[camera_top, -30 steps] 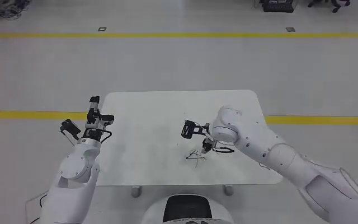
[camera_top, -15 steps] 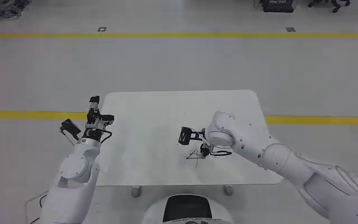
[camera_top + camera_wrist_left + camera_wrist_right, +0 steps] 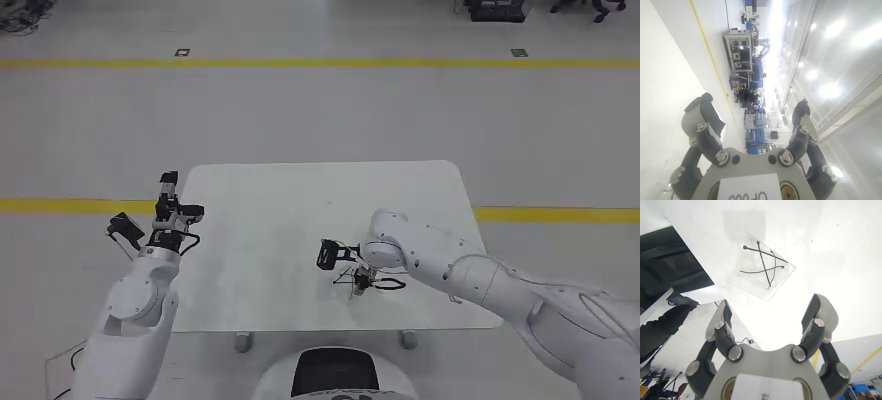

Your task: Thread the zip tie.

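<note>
1. Left gripper [image 3: 753,108]: I see it just off the left edge of the table [image 3: 270,200], pointing away from it. Fingers are spread wide with nothing between them.
2. Zip ties [image 3: 765,270]: four black ones lie crossed on a clear sheet [image 3: 751,283], near the table's front edge, right of centre.
3. Right gripper [image 3: 770,311]: it hangs over the ties without touching them, fingers wide apart and empty.
</note>
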